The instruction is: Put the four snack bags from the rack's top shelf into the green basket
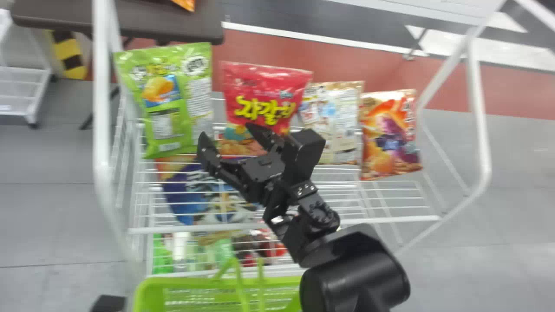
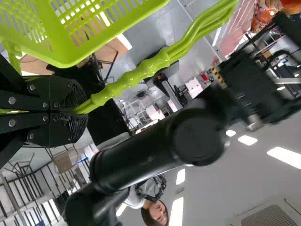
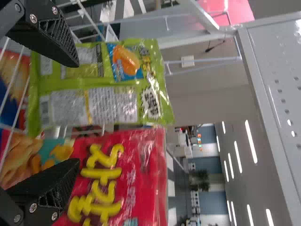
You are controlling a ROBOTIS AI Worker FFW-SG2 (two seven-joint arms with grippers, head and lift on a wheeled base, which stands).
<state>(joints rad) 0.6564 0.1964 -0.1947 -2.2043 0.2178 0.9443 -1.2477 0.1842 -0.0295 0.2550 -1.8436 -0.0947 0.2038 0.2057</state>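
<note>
My right gripper [image 1: 229, 142] stands open over the rack's top shelf [image 1: 381, 221], in front of the red snack bag [image 1: 264, 97] and right of the green snack bag [image 1: 173, 104]. Farther right stand a beige bag [image 1: 334, 121] and an orange-purple bag [image 1: 388, 138]. In the right wrist view, nothing is between the fingers of my right gripper [image 3: 77, 113]; beyond them are the green bag [image 3: 103, 80] and red bag [image 3: 117, 183]. The left wrist view has my left gripper [image 2: 77, 111] shut on the handle [image 2: 146, 68] of the green basket [image 2: 73, 54]. The basket [image 1: 217, 281] is at the head view's bottom edge.
White side frames of the rack rise at left [image 1: 102, 130] and right [image 1: 479, 130]. A blue package [image 1: 195, 195] and several bottles and packages lie beneath the top shelf's wires. Behind the rack at left is a dark table [image 1: 160, 21].
</note>
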